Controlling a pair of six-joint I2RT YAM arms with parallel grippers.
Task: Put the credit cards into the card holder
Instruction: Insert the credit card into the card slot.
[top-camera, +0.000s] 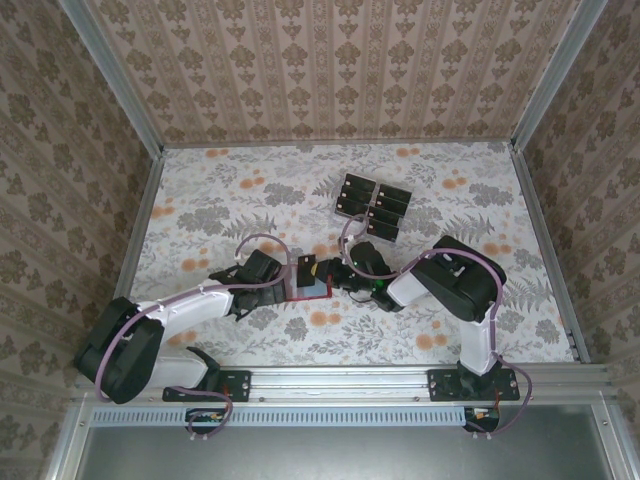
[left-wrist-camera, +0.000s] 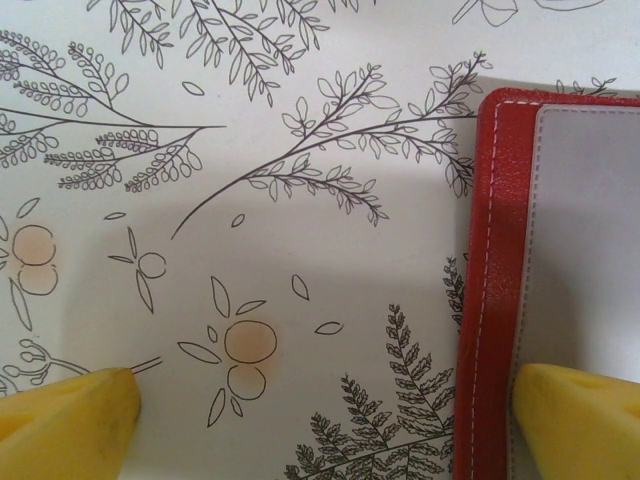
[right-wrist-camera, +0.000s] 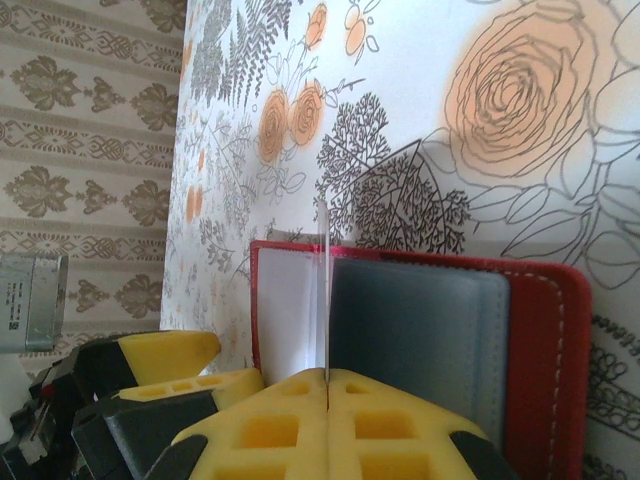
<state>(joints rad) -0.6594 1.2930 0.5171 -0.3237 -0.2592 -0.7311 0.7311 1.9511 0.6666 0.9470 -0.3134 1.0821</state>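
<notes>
Yellow pads of your right hand (right-wrist-camera: 327, 382) sat closest to the lens, pressed flat together and clenched on one thin card (right-wrist-camera: 326, 300), which you saw edge-on as a pale upright line. Just past it the wallet (right-wrist-camera: 420, 330) lay open on the flowered counter (top-camera: 220, 200), red cover down and grey lining up. The card's far edge stood over the seam between the pale left panel and the grey pocket. Whether it had entered a slot could not be told.

Your left hand (left-wrist-camera: 325, 420) was released, jaws wide apart. One pad (left-wrist-camera: 580, 420) sat over the wallet's grey lining beside the stitched red border, the other over bare counter. Whether that pad pressed the wallet could not be told.

From above, the wallet lay between your two hands near the middle of the counter. The other cards (top-camera: 372, 205), black and flat, stood in a cluster well behind it.

The card looked light, stiff and slick, so it would likely slip if pinched by a corner. Holding its trailing long edge, as you did, left the leading edge free. The wallet looked soft and light and would probably slide. Pinning its cover near the pocket mouth seemed the best hold.
</notes>
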